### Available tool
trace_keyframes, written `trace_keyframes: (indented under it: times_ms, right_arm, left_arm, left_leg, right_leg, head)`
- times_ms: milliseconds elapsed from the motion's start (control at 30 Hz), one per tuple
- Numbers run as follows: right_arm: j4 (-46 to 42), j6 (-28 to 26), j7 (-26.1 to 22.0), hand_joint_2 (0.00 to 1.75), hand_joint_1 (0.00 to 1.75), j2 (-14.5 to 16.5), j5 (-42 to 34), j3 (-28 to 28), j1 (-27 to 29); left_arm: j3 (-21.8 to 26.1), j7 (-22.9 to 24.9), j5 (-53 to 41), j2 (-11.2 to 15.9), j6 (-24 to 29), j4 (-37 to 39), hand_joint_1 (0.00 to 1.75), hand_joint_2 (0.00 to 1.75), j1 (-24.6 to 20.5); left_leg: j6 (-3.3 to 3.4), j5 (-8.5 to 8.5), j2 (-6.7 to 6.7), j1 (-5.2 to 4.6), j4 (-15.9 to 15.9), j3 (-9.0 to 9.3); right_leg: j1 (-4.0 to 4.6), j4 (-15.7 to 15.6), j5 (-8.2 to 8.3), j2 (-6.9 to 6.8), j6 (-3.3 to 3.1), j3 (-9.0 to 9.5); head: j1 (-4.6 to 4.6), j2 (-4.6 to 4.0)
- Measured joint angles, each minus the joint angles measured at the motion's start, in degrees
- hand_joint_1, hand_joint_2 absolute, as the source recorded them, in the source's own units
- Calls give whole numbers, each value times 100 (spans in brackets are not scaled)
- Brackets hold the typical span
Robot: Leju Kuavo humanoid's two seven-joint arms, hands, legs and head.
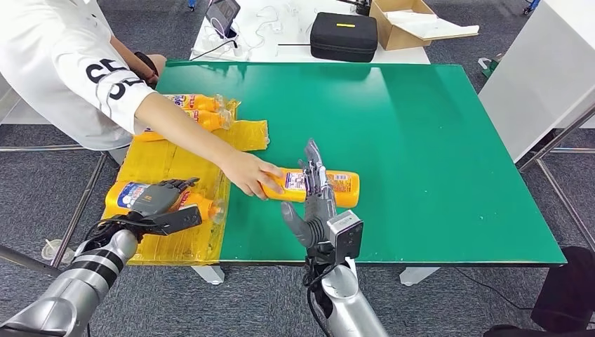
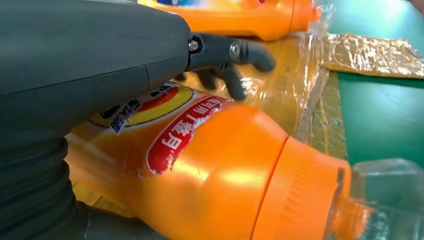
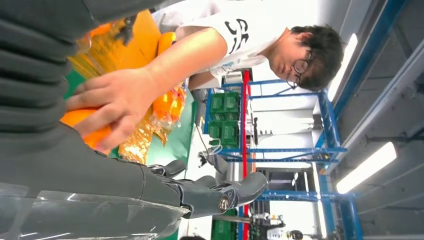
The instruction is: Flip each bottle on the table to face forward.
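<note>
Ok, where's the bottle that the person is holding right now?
In the head view the bottle lies on its side on the green table, near its front edge, between the person's hand and the robot's right hand.

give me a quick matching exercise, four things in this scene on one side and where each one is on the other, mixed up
Things:
1. left robot hand
2. person's hand
3. black case
4. cardboard box

Places:
A. on the white table beyond the green table, next to the black case
B. on the bottle lying on the yellow sheet at the near left
C. on the white table, left of the cardboard box
D. on the end of the bottle lying on the green table

Pairs: 1-B, 2-D, 3-C, 4-A
</note>
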Motion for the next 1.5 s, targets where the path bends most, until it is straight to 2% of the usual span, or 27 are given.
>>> trace_keyframes:
  times_ms: [133,433,567,633,767,833,933,1100,1200,1367,1433,1500]
  right_arm:
    - [123,59,19,175,0,26,-10,-1,-35]
    - [266,140,56,175,0,58,-69,-4,-92]
    - [439,184,64,175,0,65,-85,-19,-140]
    - [476,185,63,175,0,65,-83,-25,-151]
    - [548,139,90,175,0,65,45,-37,-175]
    - [587,53,180,175,0,61,237,-39,-190]
    - [677,-131,464,175,0,31,669,-27,-250]
    - [792,-441,1279,175,0,-159,1876,2,-304]
    - [822,-448,1387,175,0,-274,2056,-9,-304]
    - [843,-440,1424,175,0,-367,2146,-10,-310]
    - [858,-430,1600,175,0,-407,2334,-2,-332]
    - [895,-304,1970,175,0,-505,2667,13,-390]
  left_arm:
    - [-8,-131,329,51,-413,4,0,0,-7]
    - [-37,-207,564,123,-781,3,0,0,-21]
    - [-93,-325,1265,294,-1616,-88,0,0,-53]
    - [-91,-334,1464,325,-1699,-166,0,0,-8]
    - [-36,-341,2730,336,-1750,-616,0,175,331]
    - [72,-342,3459,249,-1516,-899,0,175,579]
    - [399,-333,4121,-58,-1004,-1247,0,175,873]
    - [1500,-135,4965,-777,142,-2192,0,175,1250]
    - [2008,-23,5048,-1049,242,-2655,0,175,1393]
    - [2400,-34,5039,-1266,282,-3021,0,175,1534]
    - [2503,-150,5023,-1328,463,-3135,0,175,1574]
    - [2640,-253,5083,-1409,704,-3297,0,175,1620]
  left_leg:
    - [0,0,-9,0,0,10]
    - [-4,-2,-19,0,-3,31]
    - [-12,4,-18,0,-4,51]
    - [-12,5,-18,0,-4,51]
    - [-13,2,-12,-1,-3,49]
    - [-13,2,-10,-2,-2,40]
    - [-12,4,-16,-2,-1,22]
    - [-10,4,-10,-3,2,8]
    - [-10,3,-6,-2,2,6]
    - [-12,3,-5,7,1,-5]
    - [-12,2,-4,8,1,-6]
    - [-12,2,-4,7,1,-7]
  right_leg:
    - [-1,0,-4,-3,-2,15]
    - [0,-1,-7,-4,-4,37]
    - [0,-1,-4,-3,-6,54]
    - [0,0,-4,-3,-6,54]
    - [-2,-1,-4,-2,-6,46]
    - [-2,-2,-4,-2,-6,32]
    - [-3,-2,-3,-3,-5,18]
    - [-4,-2,3,-2,-1,8]
    - [-3,-2,2,-2,-1,3]
    - [8,-2,0,-2,-4,-6]
    - [10,-2,0,-2,-4,-8]
    - [8,-2,0,-2,-4,-8]
  head:
    - [1,0]
    - [0,0]
    - [1,0]
    - [1,0]
    - [-1,0]
    - [-1,0]
    - [0,1]
    - [2,0]
    - [1,0]
    - [1,0]
    - [1,0]
    - [0,0]
